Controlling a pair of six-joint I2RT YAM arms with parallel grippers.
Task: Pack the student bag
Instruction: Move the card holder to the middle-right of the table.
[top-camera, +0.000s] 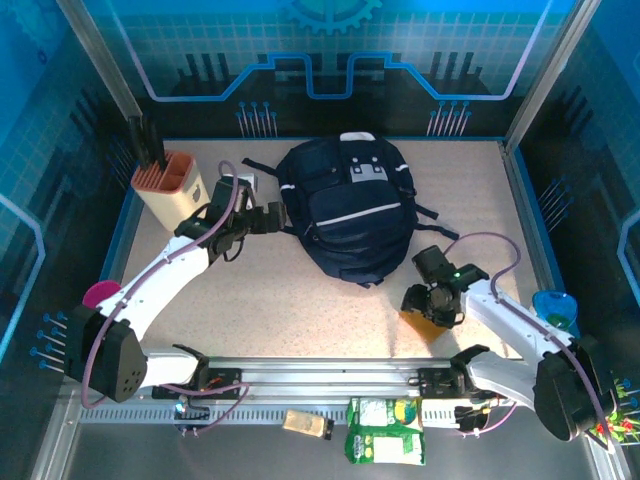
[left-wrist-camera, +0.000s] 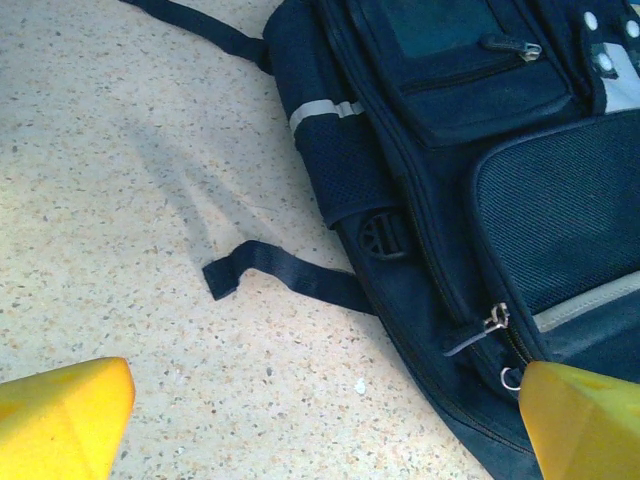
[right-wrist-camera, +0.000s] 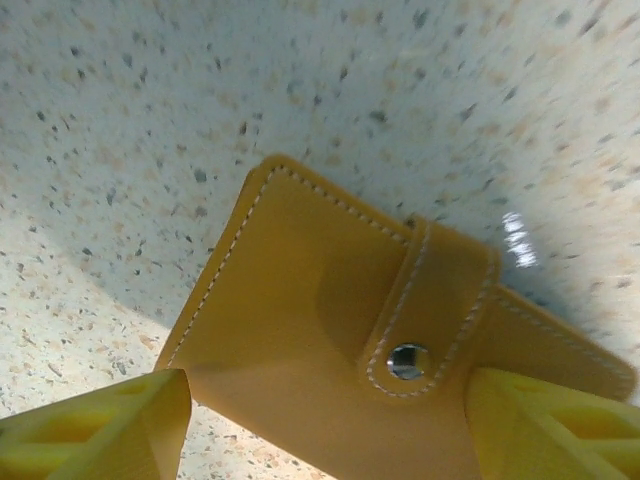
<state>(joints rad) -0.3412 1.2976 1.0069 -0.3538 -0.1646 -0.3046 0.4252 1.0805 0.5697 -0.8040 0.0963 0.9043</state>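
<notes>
The student bag (top-camera: 350, 205) lies flat in the middle of the table, dark navy with white stripes and a grey patch. My left gripper (top-camera: 270, 216) hovers at its left side, open. In the left wrist view the wide-apart yellow fingers (left-wrist-camera: 60, 420) frame bare table, and the gripper (left-wrist-camera: 325, 385) holds nothing; the bag (left-wrist-camera: 450, 150) with a loose black strap (left-wrist-camera: 285, 272) and a zipper pull (left-wrist-camera: 494, 320) lies to the right. My right gripper (top-camera: 424, 305) is low over a yellow wallet (top-camera: 408, 322) near the bag's front right. The wallet (right-wrist-camera: 330, 320) with a metal snap lies between the open right gripper's (right-wrist-camera: 328, 400) fingers.
A tan holder (top-camera: 170, 188) with black tools stands at the back left, a white object (top-camera: 246, 183) beside it. A pink bowl (top-camera: 100, 295) sits at the left edge and a blue bowl (top-camera: 555, 305) at the right. Green packets (top-camera: 385, 428) lie on the front rail.
</notes>
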